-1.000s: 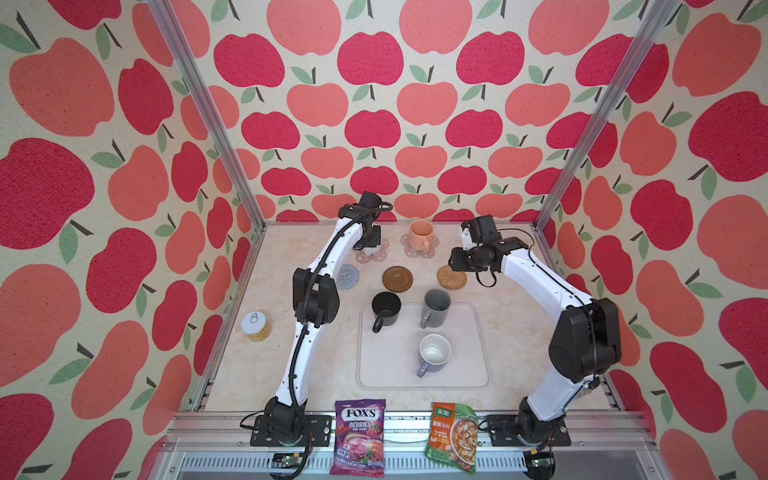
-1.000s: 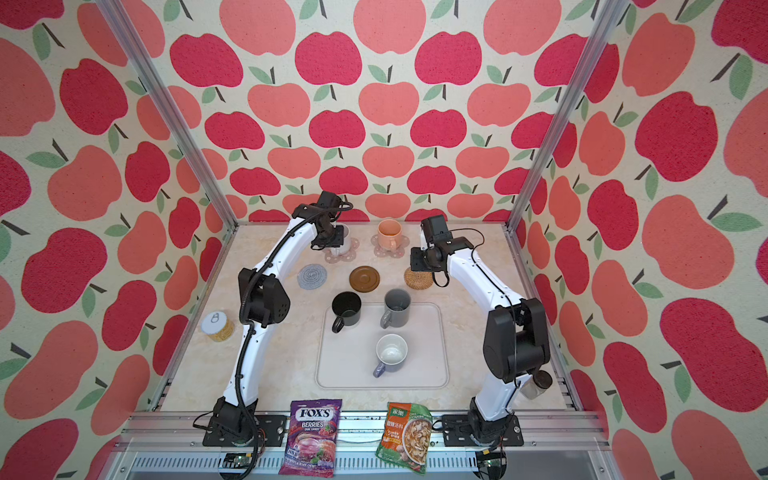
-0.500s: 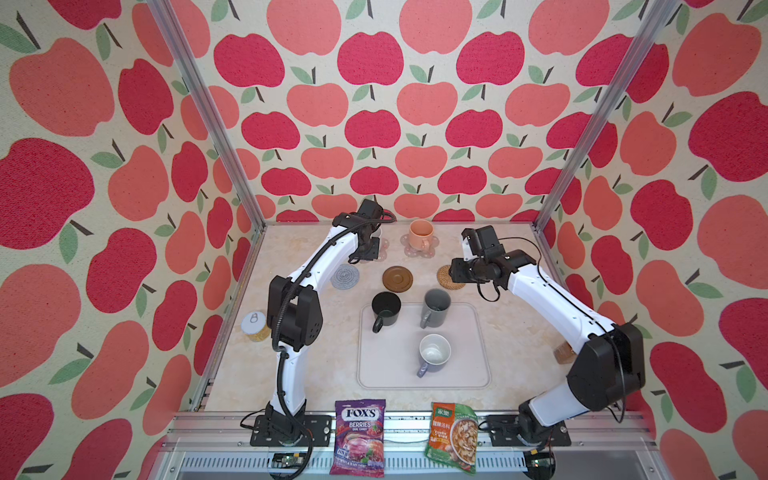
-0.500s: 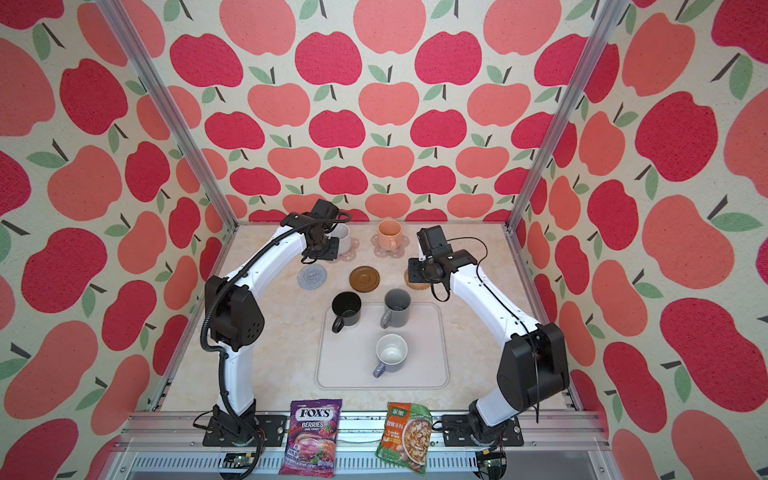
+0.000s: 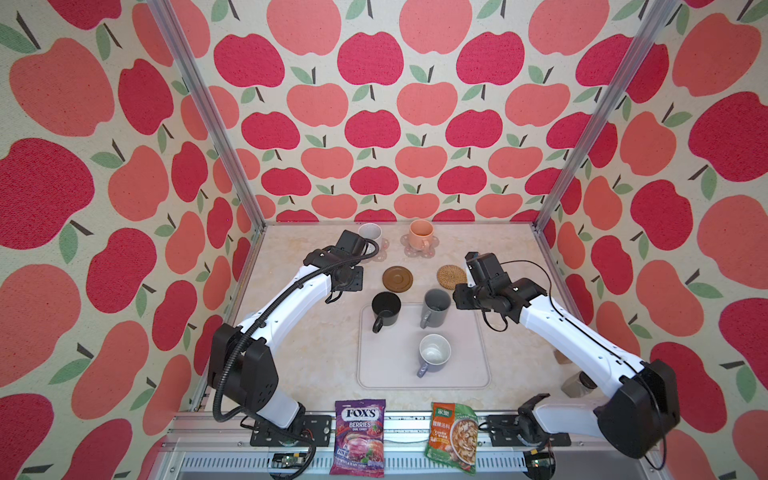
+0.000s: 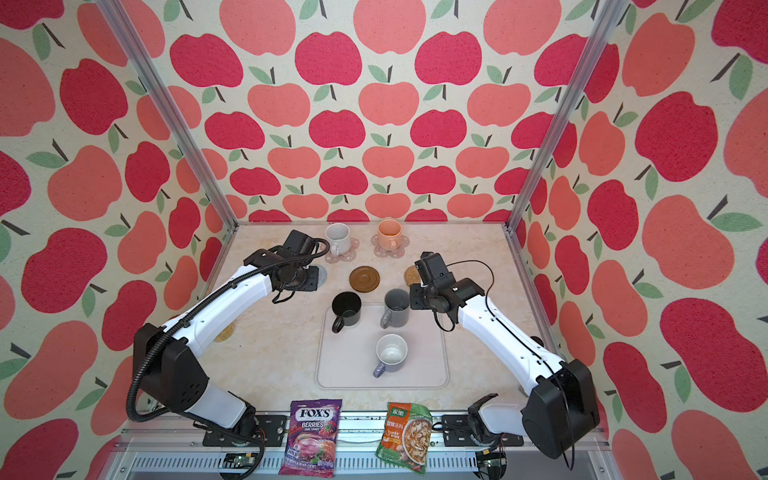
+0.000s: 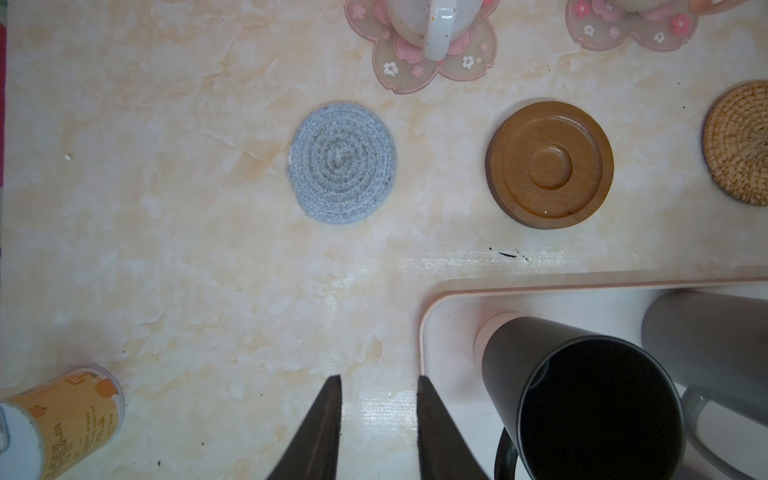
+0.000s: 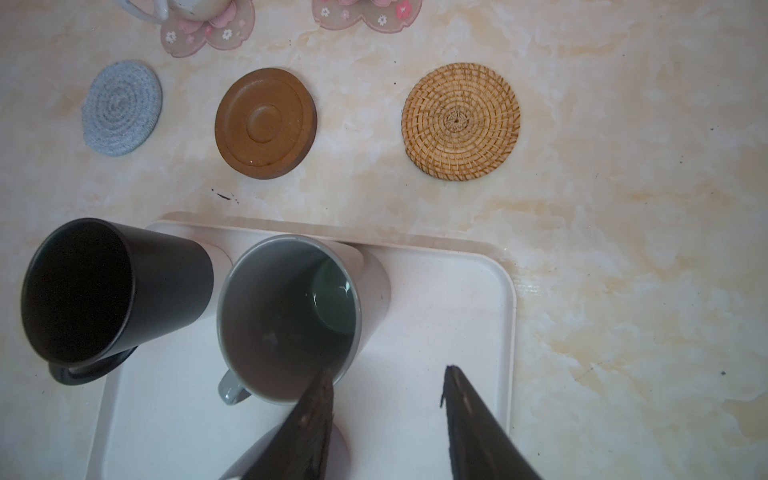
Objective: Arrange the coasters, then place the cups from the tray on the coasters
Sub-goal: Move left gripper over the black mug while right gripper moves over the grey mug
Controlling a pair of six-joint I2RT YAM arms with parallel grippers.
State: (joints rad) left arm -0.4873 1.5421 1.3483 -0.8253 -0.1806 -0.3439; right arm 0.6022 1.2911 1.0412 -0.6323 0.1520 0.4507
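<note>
Black mug [image 5: 386, 307], grey mug [image 5: 437, 305] and lavender mug [image 5: 434, 353] stand upright on tray [image 5: 465, 353], handles toward front-left. Left fingers [image 7: 332, 399]: narrow gap, empty, above bench [image 7: 208, 270]. Right fingers [image 8: 322, 399]: wider gap, empty, beside grey mug.

Tray [image 6: 424, 353] carries black mug [image 6: 347, 309], dark grey mug [image 6: 397, 307], lavender-grey mug [image 6: 390, 353]. Speckled white mug [image 6: 337, 239] stands on pink coaster [image 6: 348, 255]; peach mug [image 6: 389, 235] on second pink coaster [image 6: 384, 253].

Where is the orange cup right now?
In both top views, the orange cup stands on a pink flower coaster by the back wall, right of the white cup.
</note>
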